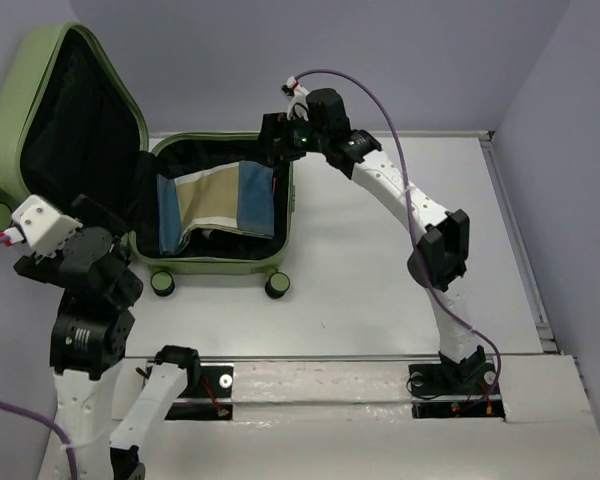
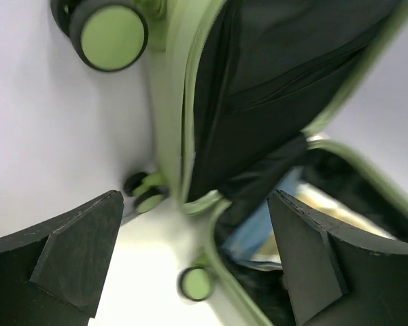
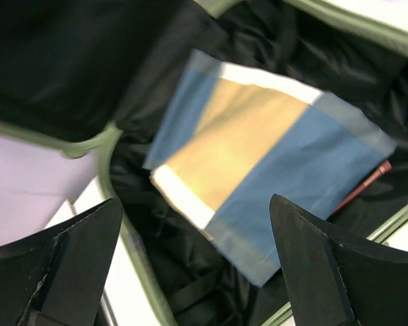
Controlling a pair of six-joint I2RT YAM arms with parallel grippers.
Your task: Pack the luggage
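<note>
Since the luggage (image 1: 215, 262) lies open on the left half of the table (image 1: 380, 250), with its wheels toward the arms, its hinge line runs away from the robot along the shell's left side. From that hinge the lid (image 1: 80, 110) stands up and leans out to the left, black lining facing the shell. In the shell lies a folded cloth (image 1: 220, 205) in blue, tan and white, roughly flat and tipped slightly askew. Beside its edge the right wrist view shows a thin reddish stick (image 3: 367, 183), too blurred to name.

The right gripper (image 1: 278, 138) hangs over the far right corner of the shell, jaws spread wide and holding nothing, with the cloth directly below it. The left gripper (image 1: 98, 215) sits high beside the lid's near edge, also wide apart and empty, looking along the hinge. If swinging the lid shut comes next, the left arm is the nearer one, and the lid must travel rightward over the shell.
</note>
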